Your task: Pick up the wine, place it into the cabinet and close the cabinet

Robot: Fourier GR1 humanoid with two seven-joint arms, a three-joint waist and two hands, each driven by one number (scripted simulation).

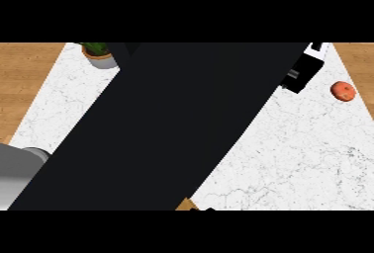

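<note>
A wide black panel [168,128], which looks like the cabinet's dark door or side, slants across the head view from lower left to the top and hides most of the counter. No wine bottle shows anywhere. A round grey metal object stands at the lower left. At the panel's upper right edge a black shape with white and grey patches [303,74] sticks out. It is part of the cabinet, but its outline is unclear.
The white marble counter [306,158] shows to the right of the panel and in a strip at the left. A red-orange fruit [343,91] lies at the far right. A potted plant [99,54] stands at the upper left. Wooden floor flanks the counter.
</note>
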